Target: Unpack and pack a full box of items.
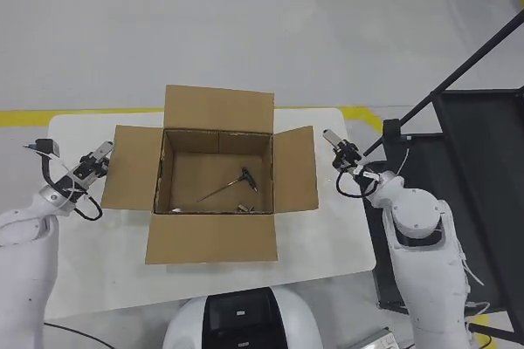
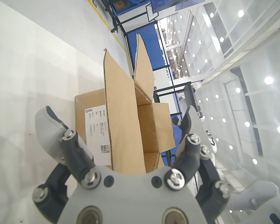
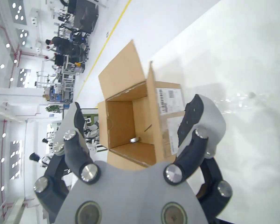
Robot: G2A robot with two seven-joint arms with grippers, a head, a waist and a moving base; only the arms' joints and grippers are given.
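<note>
Metal T-wrench (image 1: 227, 186) lies diagonally in box (image 1: 218, 109), handle rightward.

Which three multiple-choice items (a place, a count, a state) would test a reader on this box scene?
1. Where lies the T-handle wrench? A) inside the cardboard box B) on the table C) in a pincer
2. How many box flaps are folded outward? A) two B) three C) four
3. How are the left pincer and right pincer? A) both open B) both shut C) one shut on the wrench
1 A: it rests on the box floor. 2 C: all four lie spread. 3 A: each one's jaws stand apart, holding nothing.
</note>
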